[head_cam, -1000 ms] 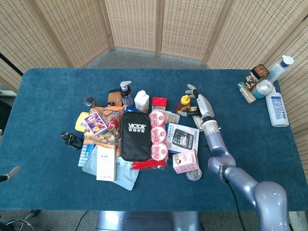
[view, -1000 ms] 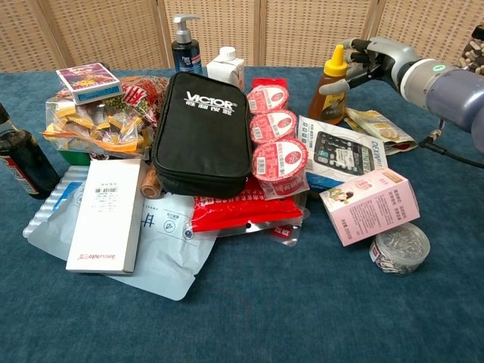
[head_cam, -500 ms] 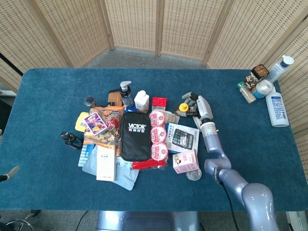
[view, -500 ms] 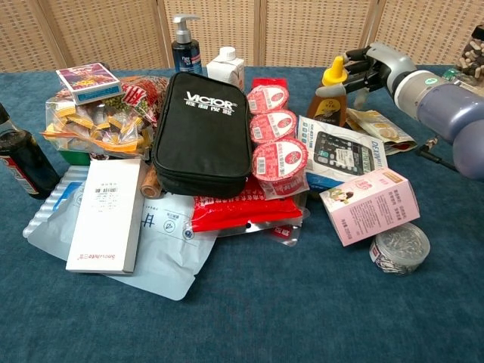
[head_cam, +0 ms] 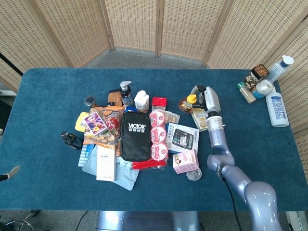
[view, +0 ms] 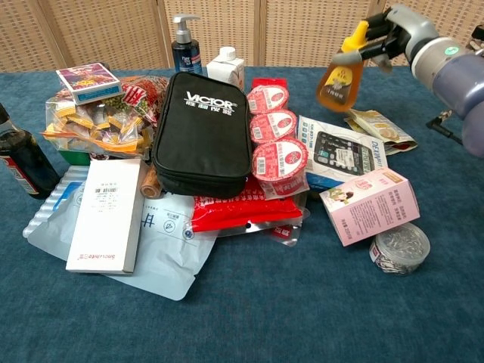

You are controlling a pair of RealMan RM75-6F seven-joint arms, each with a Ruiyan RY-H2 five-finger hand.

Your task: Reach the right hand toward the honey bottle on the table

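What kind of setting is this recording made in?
Probably a staged lab or data-collection space, not a home: woven folding screens wall off a blue cloth-covered table, and unrelated goods are piled around a black Victor case.

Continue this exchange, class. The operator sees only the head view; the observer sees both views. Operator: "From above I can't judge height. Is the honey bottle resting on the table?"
Observer: No. The chest view shows the honey bottle in the air, with blue cloth visible under its base.
Operator: Where is it being held?
Observer: The right hand holds it up by the neck, just below the yellow cap, with the fingers around the top and the amber body hanging free below.
Operator: Is it upright?
Observer: No, it is tilted. The cap points up toward the hand and the base swings down toward the red-lidded cups.
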